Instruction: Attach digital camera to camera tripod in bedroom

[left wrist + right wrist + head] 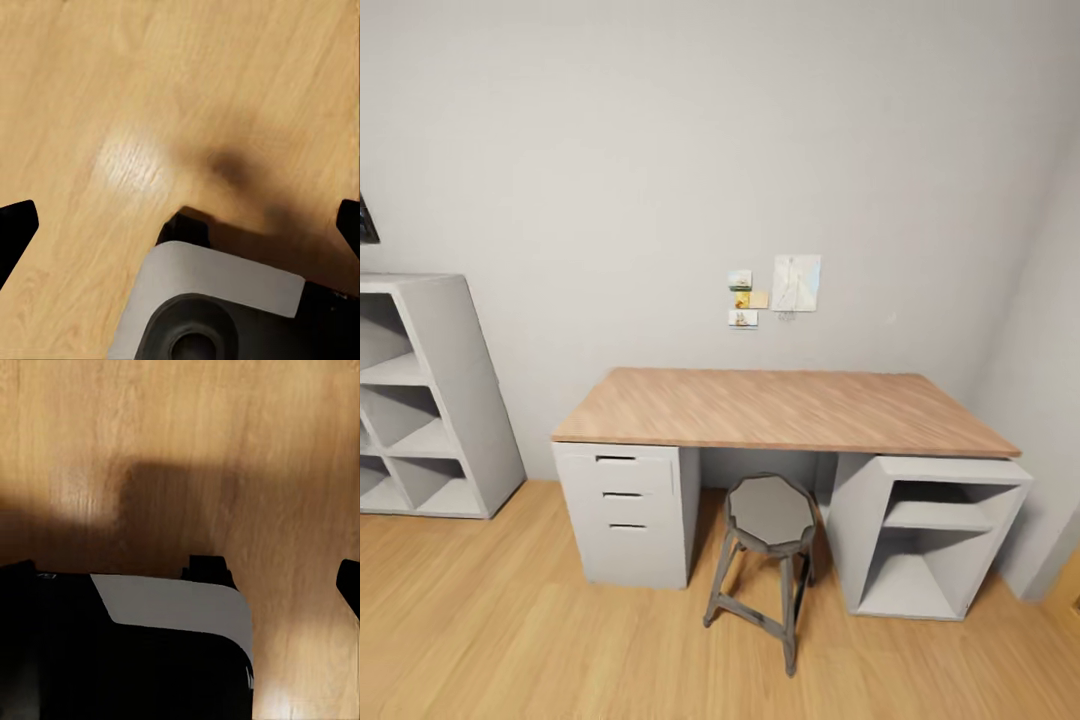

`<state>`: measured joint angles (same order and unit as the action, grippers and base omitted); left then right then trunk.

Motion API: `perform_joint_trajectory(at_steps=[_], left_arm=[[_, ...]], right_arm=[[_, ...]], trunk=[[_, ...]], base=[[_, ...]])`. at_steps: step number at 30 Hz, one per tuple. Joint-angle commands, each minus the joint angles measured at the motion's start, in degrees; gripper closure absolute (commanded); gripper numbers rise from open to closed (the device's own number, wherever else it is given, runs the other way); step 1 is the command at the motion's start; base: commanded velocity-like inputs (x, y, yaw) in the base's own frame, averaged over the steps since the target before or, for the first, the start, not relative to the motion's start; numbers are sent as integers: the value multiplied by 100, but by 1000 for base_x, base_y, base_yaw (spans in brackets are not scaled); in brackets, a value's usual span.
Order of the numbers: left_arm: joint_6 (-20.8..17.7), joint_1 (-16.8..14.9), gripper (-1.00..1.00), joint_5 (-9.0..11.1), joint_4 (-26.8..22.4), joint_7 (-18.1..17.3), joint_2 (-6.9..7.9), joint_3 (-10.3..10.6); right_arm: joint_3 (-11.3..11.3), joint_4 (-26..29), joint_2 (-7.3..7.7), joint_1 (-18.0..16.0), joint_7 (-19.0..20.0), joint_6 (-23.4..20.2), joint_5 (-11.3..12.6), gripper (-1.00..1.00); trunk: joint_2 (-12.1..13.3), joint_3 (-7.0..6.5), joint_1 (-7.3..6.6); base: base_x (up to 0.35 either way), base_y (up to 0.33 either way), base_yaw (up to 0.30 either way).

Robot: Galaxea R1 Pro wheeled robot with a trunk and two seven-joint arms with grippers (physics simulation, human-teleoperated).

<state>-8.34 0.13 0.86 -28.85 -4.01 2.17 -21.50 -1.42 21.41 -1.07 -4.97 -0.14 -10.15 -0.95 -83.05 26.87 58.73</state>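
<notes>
The digital camera and the camera tripod are out of view. In the left wrist view my left gripper (180, 225) is open, its black fingertips (16, 221) far apart over the wooden floor (150, 90), with nothing between them. In the right wrist view my right gripper (184, 577) also hangs open and empty above the floor (225, 435), one fingertip (349, 581) showing at the edge. Below both grippers lies my own grey and black base (217, 292).
A wooden-topped desk (780, 405) stands against the white wall, on a white drawer unit (625, 510) and an open white cabinet (925, 535). A dark metal stool (768, 545) stands in front. White cube shelving (420, 400) is at the left. Wooden floor (510, 640) spreads in front.
</notes>
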Motion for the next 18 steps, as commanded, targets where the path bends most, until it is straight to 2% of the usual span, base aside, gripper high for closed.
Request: perform_joint_trajectory(at_steps=[1, 3, 6, 12, 15, 16, 17, 18], left_arm=[[-684, 126, -100, 2, -1048, -37, -261, -80], [-1049, 181, -100, 2, -1606, -34, -384, -87], [-1414, 224, -100, 4, -2136, -29, -496, -87], [-1706, 234, -100, 45, -2553, -15, -607, -90], [-1752, 235, -100, 216, -2626, -8, -622, -91], [-1752, 235, -100, 216, -2626, -8, -622, -91], [-1767, 237, -100, 443, -2664, 8, -621, -91], [-1767, 238, -100, 506, -2674, 11, -621, -91]], right_arm=[[-182, 422, -7, 22, -2, -307, -96, -100], [-285, 642, -10, 29, -4, -511, -135, -100], [-377, 908, -13, 34, -7, -767, -169, -100], [-457, 1223, -15, 38, -11, -982, -195, -100], [-481, 1286, -23, 39, -11, -1020, -202, -100], [-481, 1286, -23, 39, -11, -1020, -202, -100], [-494, 1354, -61, 30, -13, -1041, -207, -100], [-495, 1393, -83, 27, -15, -1048, -208, -100]], trunk=[[-3, 6, 0], [-3, 6, 0], [-3, 6, 0], [-3, 6, 0], [-3, 6, 0], [-3, 6, 0], [-3, 6, 0], [-3, 6, 0]], base=[[0, 0, 288], [0, 0, 288], [0, 0, 288], [0, 0, 287], [0, 0, 287], [0, 0, 287], [-32, 0, 287], [-74, 0, 287]])
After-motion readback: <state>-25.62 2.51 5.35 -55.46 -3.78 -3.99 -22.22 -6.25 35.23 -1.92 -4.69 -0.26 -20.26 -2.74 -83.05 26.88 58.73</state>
